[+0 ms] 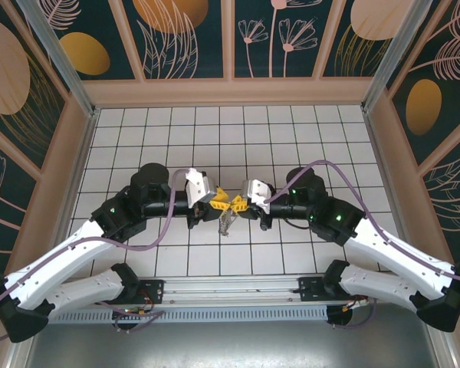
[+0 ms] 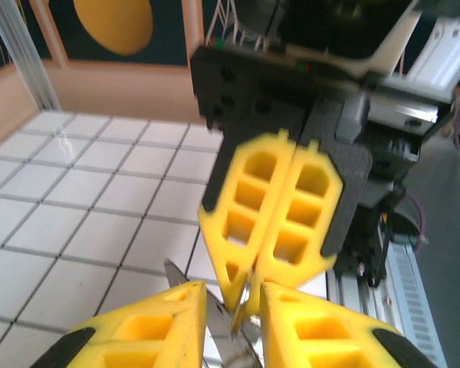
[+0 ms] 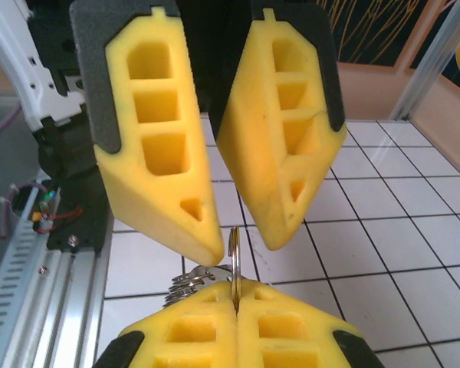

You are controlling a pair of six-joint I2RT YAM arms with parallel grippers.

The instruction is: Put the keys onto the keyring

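My right gripper is shut on the keyring, a thin metal ring seen edge-on and standing up from its yellow fingertips. A bunch of pale metal keys hangs from the ring to the left, just below the tips. My left gripper faces it tip to tip and is open, one finger on each side of the ring without touching it. In the left wrist view a key blade lies in the gap of the left gripper, in front of the shut right gripper. From above, the keys dangle under the meeting grippers.
The white tiled floor lies beneath, walled by patterned panels at the back and sides. A metal rail carrying both arm bases runs along the near edge. Both arms reach inward and meet at mid-table.
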